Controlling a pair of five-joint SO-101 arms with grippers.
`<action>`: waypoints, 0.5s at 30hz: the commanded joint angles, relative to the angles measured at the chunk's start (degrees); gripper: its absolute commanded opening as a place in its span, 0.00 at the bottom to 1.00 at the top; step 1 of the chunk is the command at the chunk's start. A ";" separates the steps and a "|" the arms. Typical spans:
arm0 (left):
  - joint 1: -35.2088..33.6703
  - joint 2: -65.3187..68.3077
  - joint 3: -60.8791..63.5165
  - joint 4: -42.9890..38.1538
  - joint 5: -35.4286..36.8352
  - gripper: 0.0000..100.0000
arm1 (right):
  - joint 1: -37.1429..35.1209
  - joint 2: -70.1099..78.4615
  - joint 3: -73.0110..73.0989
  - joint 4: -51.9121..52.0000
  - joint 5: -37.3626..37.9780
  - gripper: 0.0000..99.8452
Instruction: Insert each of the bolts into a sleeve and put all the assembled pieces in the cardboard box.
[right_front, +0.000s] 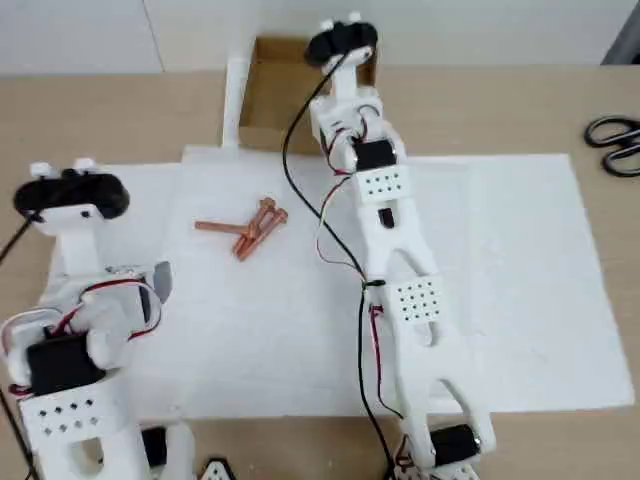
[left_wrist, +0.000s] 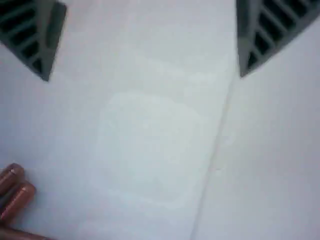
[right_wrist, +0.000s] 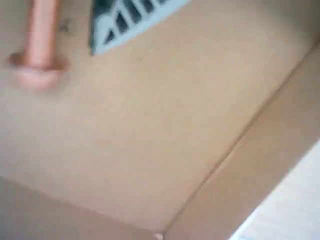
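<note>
Left gripper (left_wrist: 144, 75), jaws spread, is hovering nearest the copper pieces (right_front: 250, 228) lying crisscrossed on the foam sheet (right_front: 500, 300), while right arm (right_front: 385, 215) is hanging over the cardboard box (right_front: 275, 95), one finger (right_wrist: 125, 20) beside a lone copper piece (right_wrist: 37, 40), jaw state untellable.

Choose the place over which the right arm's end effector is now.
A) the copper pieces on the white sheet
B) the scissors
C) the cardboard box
C: in the high view the right arm stretches out to the cardboard box, and the right wrist view looks down on the box's brown floor and wall.
</note>
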 joint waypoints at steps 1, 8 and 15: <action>-0.18 -0.79 -0.22 -0.09 0.35 0.23 | -0.22 -1.89 -3.34 -1.10 0.35 0.16; -0.18 -0.79 -0.31 -0.09 0.35 0.23 | 0.40 -5.41 -6.51 7.87 0.35 0.16; -0.18 -0.79 -0.66 -0.09 0.44 0.23 | 1.36 -21.93 -6.33 24.84 0.35 0.16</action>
